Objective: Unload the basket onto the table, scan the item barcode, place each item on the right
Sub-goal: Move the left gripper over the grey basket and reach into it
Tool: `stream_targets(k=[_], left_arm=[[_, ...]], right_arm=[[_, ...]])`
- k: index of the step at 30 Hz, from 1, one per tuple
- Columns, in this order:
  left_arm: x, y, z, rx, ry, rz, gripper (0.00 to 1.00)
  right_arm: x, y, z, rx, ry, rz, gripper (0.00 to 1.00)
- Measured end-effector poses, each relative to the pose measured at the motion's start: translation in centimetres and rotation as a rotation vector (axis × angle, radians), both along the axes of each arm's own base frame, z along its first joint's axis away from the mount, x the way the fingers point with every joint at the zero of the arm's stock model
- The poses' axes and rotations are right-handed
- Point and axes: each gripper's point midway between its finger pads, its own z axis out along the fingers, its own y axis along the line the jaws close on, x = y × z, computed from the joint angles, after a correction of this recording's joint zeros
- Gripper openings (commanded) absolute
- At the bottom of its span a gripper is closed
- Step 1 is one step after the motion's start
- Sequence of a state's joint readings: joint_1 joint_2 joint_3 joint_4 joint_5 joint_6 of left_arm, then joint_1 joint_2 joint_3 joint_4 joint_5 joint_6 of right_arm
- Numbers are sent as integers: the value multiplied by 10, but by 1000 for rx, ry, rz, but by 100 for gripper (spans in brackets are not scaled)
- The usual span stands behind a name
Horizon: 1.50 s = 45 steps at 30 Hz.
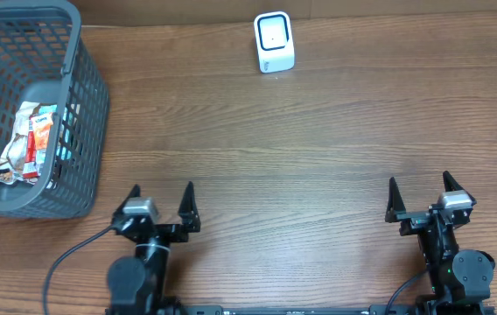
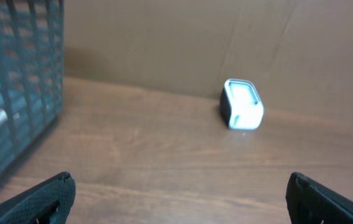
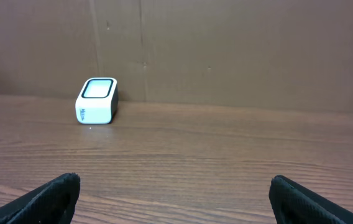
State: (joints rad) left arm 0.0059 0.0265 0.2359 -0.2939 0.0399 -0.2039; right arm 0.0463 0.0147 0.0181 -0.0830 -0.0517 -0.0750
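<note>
1. Both arms sit along the bottom edge of the overhead view, the left gripper (image 1: 161, 197) at lower left and the right gripper (image 1: 421, 188) at lower right. Each has its jaws spread wide with nothing between them.
2. The thing to scan lies in the grey mesh basket (image 1: 93, 122) at the upper left of the overhead view. It is a small heap of red-and-white packets (image 1: 30, 144) on the basket floor, near its front side.
3. Through the mesh the packets are hard to tell apart, so this may be two or three sachets, and no barcode can be made out.
4. The white barcode scanner (image 1: 275, 41) stands at top centre of the wooden table (image 1: 301, 149), well apart from the basket (both wrist views show it upright against the back wall).
5. By my reading the task stands at its very first step, with nothing picked and nothing presented.
6. The next move likely falls to the left gripper, which is nearer the basket.
   - It must rise over the rim and come down inside.
   - It must close on a single packet.
   - It must then carry the packet across with the printed code turned toward the scanner's window.
</note>
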Motion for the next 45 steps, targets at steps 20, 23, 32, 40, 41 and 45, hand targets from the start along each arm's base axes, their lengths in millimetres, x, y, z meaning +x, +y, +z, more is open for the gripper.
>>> stream_targets(k=[20,23,32,40,41,45], left_arm=[[18,-5,142,53,640,-57,100],[46,-5,168,65,615,-61,100],[103,11,171,183,592,-10,99],[109,100,198,241,501,304,100],[107,112,200,240,500,343,100],[97,166,200,220,512,497,99]], right_arm=[[0,0,0,0,0,0,100],[0,0,0,0,0,0,100],[0,0,0,0,1,0,100],[0,0,0,0,0,0,100],[0,0,0,0,0,0,100],[0,0,0,0,0,-1,100]])
